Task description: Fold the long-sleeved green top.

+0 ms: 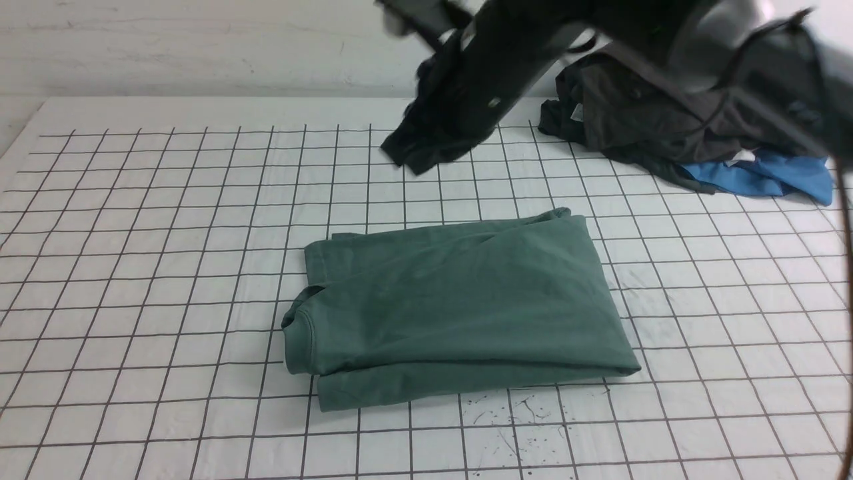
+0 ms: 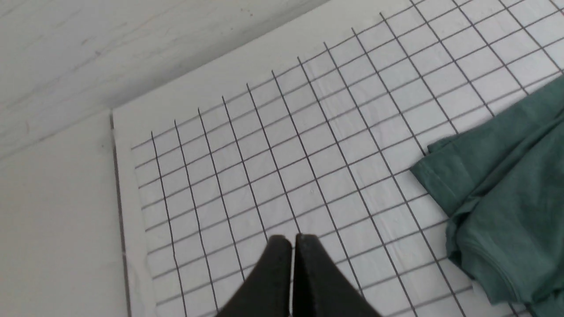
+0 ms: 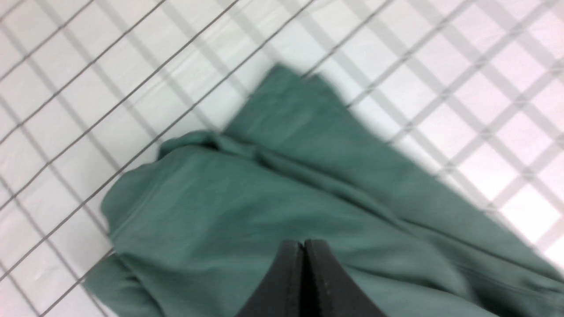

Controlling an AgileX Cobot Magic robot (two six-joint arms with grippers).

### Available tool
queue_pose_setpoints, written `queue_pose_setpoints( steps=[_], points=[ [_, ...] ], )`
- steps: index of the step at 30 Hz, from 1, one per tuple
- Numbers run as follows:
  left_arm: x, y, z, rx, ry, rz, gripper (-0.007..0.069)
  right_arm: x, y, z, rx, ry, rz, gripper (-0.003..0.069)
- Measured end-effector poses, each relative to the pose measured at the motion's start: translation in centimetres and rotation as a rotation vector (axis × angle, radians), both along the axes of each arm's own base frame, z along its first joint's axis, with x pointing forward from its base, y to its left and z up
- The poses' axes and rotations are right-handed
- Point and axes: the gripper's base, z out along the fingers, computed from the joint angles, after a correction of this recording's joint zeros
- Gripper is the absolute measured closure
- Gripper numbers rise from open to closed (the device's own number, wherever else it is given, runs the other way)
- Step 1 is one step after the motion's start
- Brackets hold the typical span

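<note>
Two grippers, left (image 2: 293, 264) and right (image 3: 304, 268), both closed, empty. Green long-sleeved top (image 1: 460, 300) folded over itself, mid-worktop (image 1: 133, 400); dark garments (image 1: 653, 113) near far right corner.

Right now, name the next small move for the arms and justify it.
Probably draw the right gripper back to the right, away from the green top: it hangs shut above the cloth, gripping nothing, though the bundle's layers lie skewed, with a strip jutting out along the near edge.
</note>
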Motion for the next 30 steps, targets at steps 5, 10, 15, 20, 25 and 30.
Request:
queue_pose_setpoints(
  steps=[5, 10, 15, 20, 25, 30],
  points=[
    [-3.4, 1.0, -3.1, -0.011, 0.076, 0.045, 0.0631, -1.4, -4.6, 3.8, 0.028, -0.050, -0.077, 0.0673],
    [-7.9, 2.2, -7.8, -0.038, 0.106, 0.072, 0.0631, -5.8, -9.0, 6.6, 0.034, -0.077, -0.106, 0.0673],
    [-12.8, 3.2, -12.9, -0.134, 0.003, 0.083, 0.0631, -11.3, -11.6, 6.6, 0.052, -0.093, -0.120, 0.0673],
    [-16.3, 3.7, -16.8, -0.213, -0.098, 0.051, 0.0631, -15.3, -13.3, 6.3, 0.131, -0.198, -0.136, 0.0673],
    [-19.2, 4.3, -20.2, -0.249, -0.210, 0.030, 0.0631, -20.5, -15.3, 5.1, 0.249, -0.357, -0.138, 0.0673],
    [-21.3, 4.8, -21.1, -0.294, -0.368, 0.006, 0.0631, -25.6, -17.5, 3.9, 0.320, -0.551, -0.123, 0.0673]
  ],
)
